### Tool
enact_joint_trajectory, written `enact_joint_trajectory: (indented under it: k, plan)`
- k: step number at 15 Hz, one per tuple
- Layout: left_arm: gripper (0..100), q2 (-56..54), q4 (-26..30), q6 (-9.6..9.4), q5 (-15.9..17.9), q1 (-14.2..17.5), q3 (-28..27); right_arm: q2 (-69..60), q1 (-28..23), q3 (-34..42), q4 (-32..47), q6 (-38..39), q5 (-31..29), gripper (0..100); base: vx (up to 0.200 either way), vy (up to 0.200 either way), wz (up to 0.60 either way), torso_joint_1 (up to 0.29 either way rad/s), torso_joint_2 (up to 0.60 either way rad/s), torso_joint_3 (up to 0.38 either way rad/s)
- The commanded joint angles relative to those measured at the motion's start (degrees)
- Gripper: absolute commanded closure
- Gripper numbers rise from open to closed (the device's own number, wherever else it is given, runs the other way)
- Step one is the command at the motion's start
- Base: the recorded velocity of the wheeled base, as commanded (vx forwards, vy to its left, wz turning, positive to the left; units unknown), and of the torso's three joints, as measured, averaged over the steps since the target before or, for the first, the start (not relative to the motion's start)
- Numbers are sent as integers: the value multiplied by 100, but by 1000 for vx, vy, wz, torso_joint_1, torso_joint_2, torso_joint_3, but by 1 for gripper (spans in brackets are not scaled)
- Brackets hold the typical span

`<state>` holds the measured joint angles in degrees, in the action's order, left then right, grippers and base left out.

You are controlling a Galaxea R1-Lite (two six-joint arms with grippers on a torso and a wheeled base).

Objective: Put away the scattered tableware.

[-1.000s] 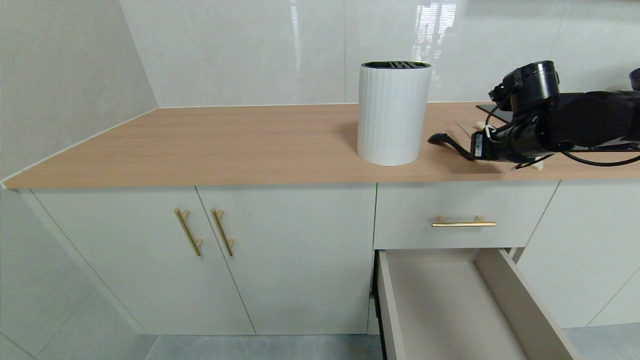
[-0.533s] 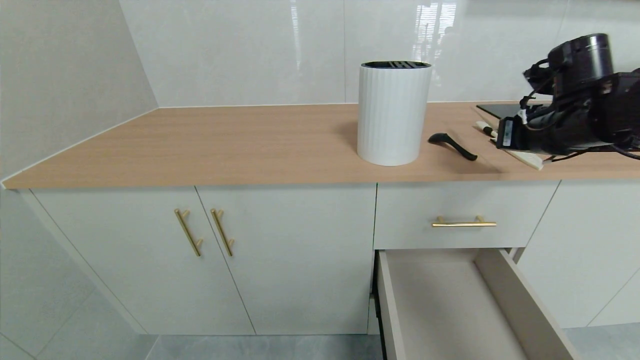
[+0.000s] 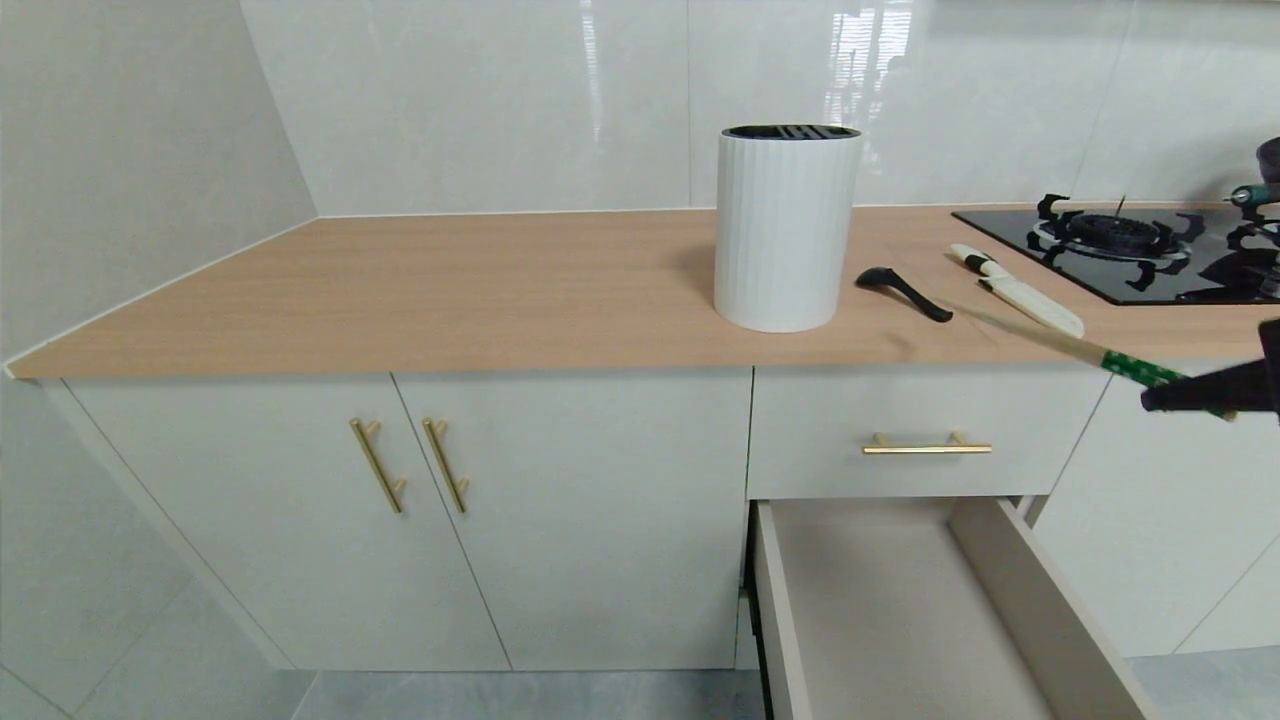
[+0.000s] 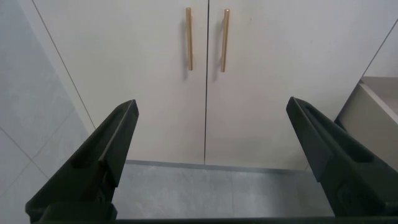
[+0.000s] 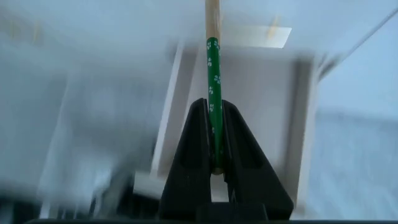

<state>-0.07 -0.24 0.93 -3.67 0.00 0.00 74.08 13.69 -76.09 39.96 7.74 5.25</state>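
The right pincer was clamped shut on a green-ended wooden chopstick, held in the air off the front edge of the surface, toward its right end, near the open drawer. On the surface a black spoon and a knife lay right of the white holder. The left pincer was spread wide and held nothing, facing the cabinet doors.

Our right tool sits out in front of the desk's front edge, near its right-hand end and a little below the desk top. Its fingers are pressed together on the green-banded end of a chopstick. Our left tool hangs lower than the desk's front edge, with its two fingers spread wide apart.
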Motion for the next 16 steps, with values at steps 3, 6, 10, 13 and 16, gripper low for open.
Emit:
enact_joint_trajectory:
  k: [3, 6, 10, 13, 16]
  plan:
    - [0, 7, -2, 4, -2, 0, 0, -210, 345, 429, 732, -229, 99, 100, 0, 0, 0, 0, 0, 0]
    - [0, 7, -2, 4, -2, 0, 0, 730, 433, 648, 908, -449, 63, 100, 0, 0, 0, 0, 0, 0]
    - [0, 7, -2, 4, -2, 0, 0, 2822, 547, 842, 996, -677, 20, 100, 0, 0, 0, 0, 0, 0]
    - [0, 7, -2, 4, -2, 0, 0, 3728, 556, 930, 398, -651, -112, 100, 0, 0, 0, 0, 0, 0]
    - [0, 7, -2, 4, -2, 0, 0, 4097, 573, 1659, -1447, -563, -156, 100, 0, 0, 0, 0, 0, 0]
